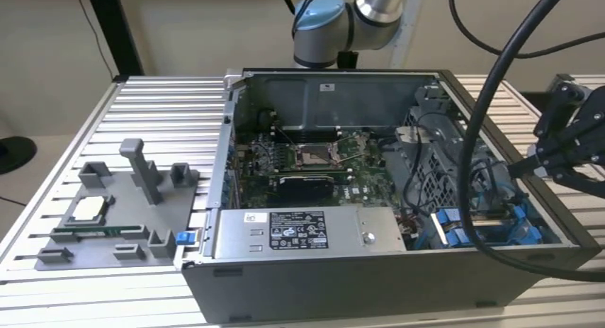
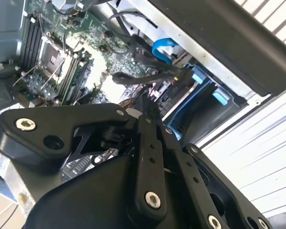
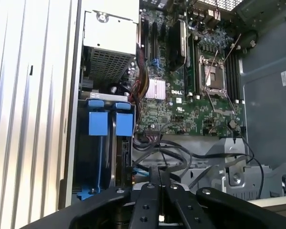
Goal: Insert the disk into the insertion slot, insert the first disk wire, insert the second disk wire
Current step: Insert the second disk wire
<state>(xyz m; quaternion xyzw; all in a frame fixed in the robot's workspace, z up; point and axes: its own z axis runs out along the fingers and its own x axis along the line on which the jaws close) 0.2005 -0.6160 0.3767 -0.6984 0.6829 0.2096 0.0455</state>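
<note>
An open grey metal computer case (image 1: 378, 285) lies on a ribbed aluminium tabletop (image 1: 161, 108). The arm's black gripper (image 1: 529, 165) hangs over the edge of the case at the exterior view's right. Thick black cables (image 1: 492, 94) loop down beside the gripper.

In the first wrist view the gripper (image 3: 160, 186) points into the case. Its two fingers (image 3: 150, 195) lie pressed together with nothing visible between them.

The disk in its bright blue plastic carrier frame (image 3: 124, 125) sits inside the insertion slot (image 3: 72, 143), a grey sheet-metal drive bay along the case wall. A second blue carrier frame (image 3: 96, 121) stands just beside the disk in the same bay. The drive's metal body is in shadow, so how deep it is seated I cannot tell. In the exterior view the blue frames (image 1: 482, 225) show in the near corner of the case at that view's right, below the gripper.

A bundle of loose black wires (image 3: 167, 152) curls between the bay and the green motherboard (image 3: 190, 109). A flat blue data cable (image 2: 162, 50) arches near the blue frames in the second wrist view.

The grey labelled power-supply box (image 1: 302, 232) sits at the near wall of the case. The square silver CPU socket (image 1: 310, 154) sits mid-board. A grey moulded fixture tray (image 1: 95, 222) rests on the tabletop right beside the case, at the exterior view's left.
</note>
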